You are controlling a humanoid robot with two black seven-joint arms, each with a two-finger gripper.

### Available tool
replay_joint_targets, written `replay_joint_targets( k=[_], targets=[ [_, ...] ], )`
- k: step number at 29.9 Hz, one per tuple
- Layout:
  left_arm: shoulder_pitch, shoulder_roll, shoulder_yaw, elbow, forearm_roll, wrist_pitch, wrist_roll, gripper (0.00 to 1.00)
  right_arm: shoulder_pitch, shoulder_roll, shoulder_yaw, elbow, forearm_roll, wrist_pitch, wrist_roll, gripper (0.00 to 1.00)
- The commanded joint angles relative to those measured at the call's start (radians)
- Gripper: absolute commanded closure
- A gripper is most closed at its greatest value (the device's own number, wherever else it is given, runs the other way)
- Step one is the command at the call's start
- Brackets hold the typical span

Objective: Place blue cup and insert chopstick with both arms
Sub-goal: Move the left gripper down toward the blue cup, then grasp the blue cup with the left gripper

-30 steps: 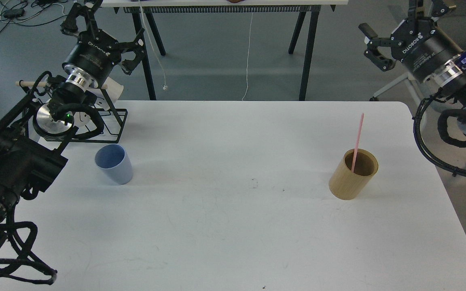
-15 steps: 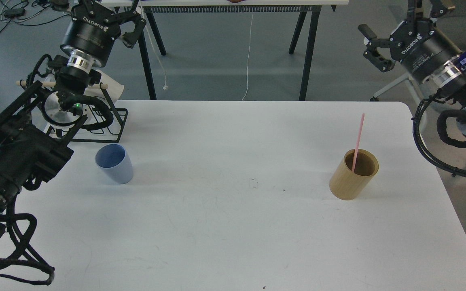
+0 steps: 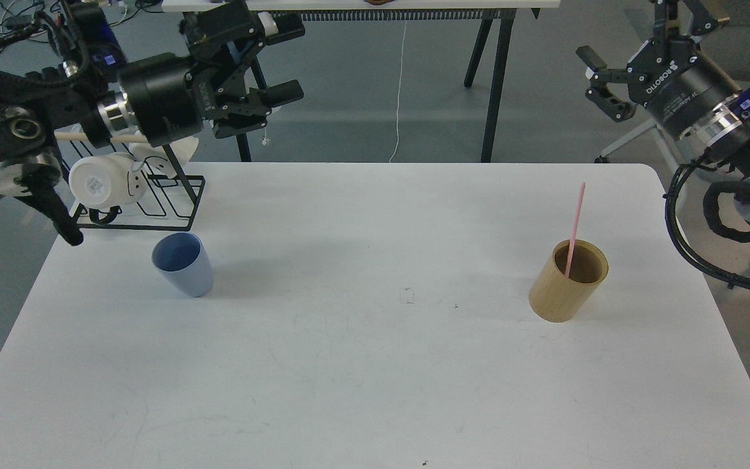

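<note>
Blue cup (image 3: 183,264) below, well apart from spread left tool (image 3: 277,65); right tool (image 3: 599,78) spread.

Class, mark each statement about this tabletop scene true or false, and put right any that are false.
1. The blue cup stands upright on the white table. True.
2. The pink chopstick lies flat on the table. False: it stands leaning inside the tan holder.
3. The left hand grips the blue cup. False: it is open, up above the table's far left corner, holding nothing.
4. The right hand is open and off the table's right side. True.
5. A white mug sits on the black wire rack behind the blue cup. True.
</note>
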Motion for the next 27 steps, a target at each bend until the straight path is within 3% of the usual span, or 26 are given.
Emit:
replay_joint_targets(
  k=[1,6,10,14,18,27],
  targets=[
    [0.001,0.099,0.05,-0.008,0.289,0.0,0.0,0.0,-0.006,-0.003,0.001,0.0,-0.001,0.0,0.0,0.0],
    [0.015,0.204,0.085,-0.034,0.529,0.064,0.0,0.0,-0.007,-0.003,0.005,-0.003,0.0,0.0,0.0,0.0],
    [0.044,0.198,0.122,-0.007,0.664,0.131,0.0,0.0,-0.009,-0.003,0.005,-0.003,-0.001,0.0,0.0,0.0],
    [0.086,0.183,0.125,0.071,0.706,0.136,0.0,0.0,-0.013,-0.002,0.006,-0.003,-0.001,0.0,0.0,0.0],
    [0.164,0.083,0.124,0.202,0.72,0.139,0.0,0.01,-0.013,0.0,0.008,-0.003,-0.001,0.0,0.0,0.0],
    [0.212,-0.103,0.121,0.459,0.789,0.139,0.0,0.01,-0.015,-0.003,0.008,-0.003,0.0,0.0,0.0,0.0]
  ],
)
